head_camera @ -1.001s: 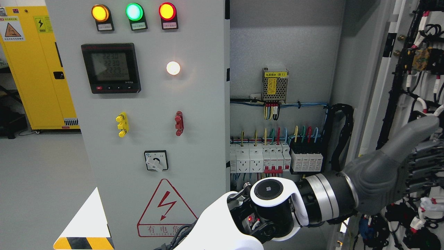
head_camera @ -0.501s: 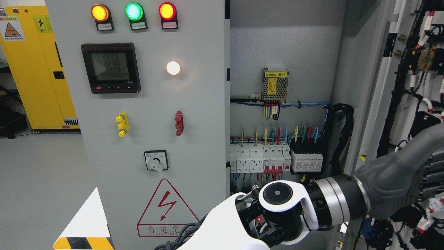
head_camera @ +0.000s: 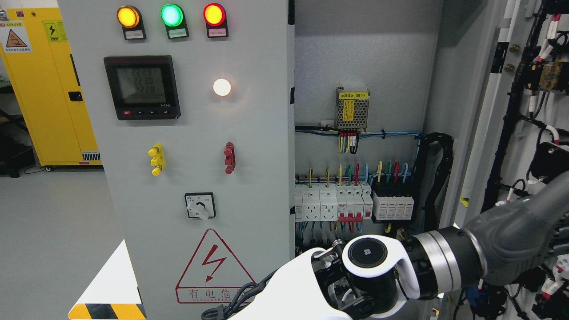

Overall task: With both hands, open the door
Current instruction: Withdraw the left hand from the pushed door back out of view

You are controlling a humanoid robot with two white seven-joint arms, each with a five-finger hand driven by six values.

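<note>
The grey door (head_camera: 511,111) stands swung wide, wiring on its inner face; my left hand (head_camera: 524,240) presses against it, finger state unclear.

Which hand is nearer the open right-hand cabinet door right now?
Left. The left hand reaches across to the door, at its wired inner face by the picture's right edge; the right hand is not in view.

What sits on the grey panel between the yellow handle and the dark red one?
Nothing: in the head view the grey panel is bare between the yellow handle and the dark red handle.
</note>
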